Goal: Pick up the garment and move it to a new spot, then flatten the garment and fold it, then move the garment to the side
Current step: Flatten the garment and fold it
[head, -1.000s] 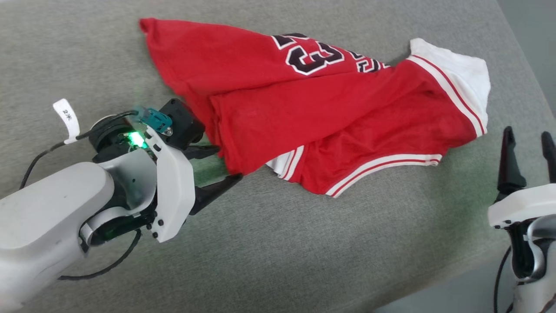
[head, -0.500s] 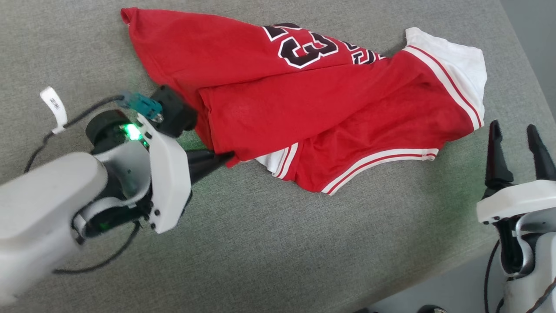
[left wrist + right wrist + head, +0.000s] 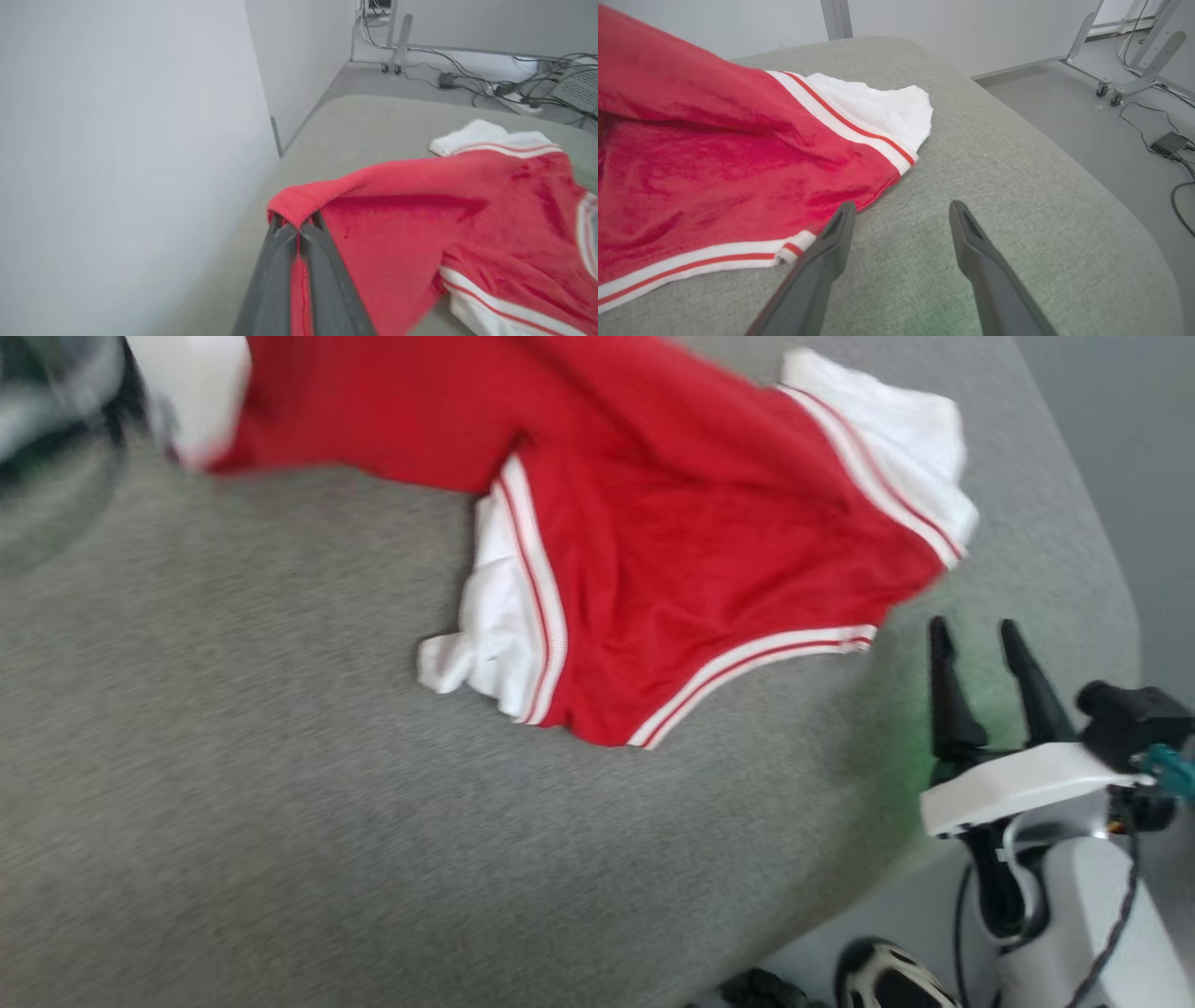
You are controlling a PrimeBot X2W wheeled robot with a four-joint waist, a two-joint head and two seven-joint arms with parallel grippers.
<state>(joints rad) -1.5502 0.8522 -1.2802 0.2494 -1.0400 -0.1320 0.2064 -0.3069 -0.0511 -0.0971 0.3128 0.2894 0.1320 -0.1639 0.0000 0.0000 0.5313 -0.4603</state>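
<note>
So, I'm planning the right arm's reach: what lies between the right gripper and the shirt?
Only bare grey cushion. The head view shows a short strip of it separating the open right gripper from the striped hem corner of the shirt.

The left gripper (image 3: 297,223) has its two grey fingers (image 3: 273,284) pressed together, pinching a fold of the red garment (image 3: 420,224) at their tips. In the head view its pale wrist (image 3: 191,392) is a blur in the upper left corner. The right gripper (image 3: 974,630) sits at the lower right, its dark fingers spread apart, empty and pointing up, above its white wrist housing (image 3: 1013,784).
</note>
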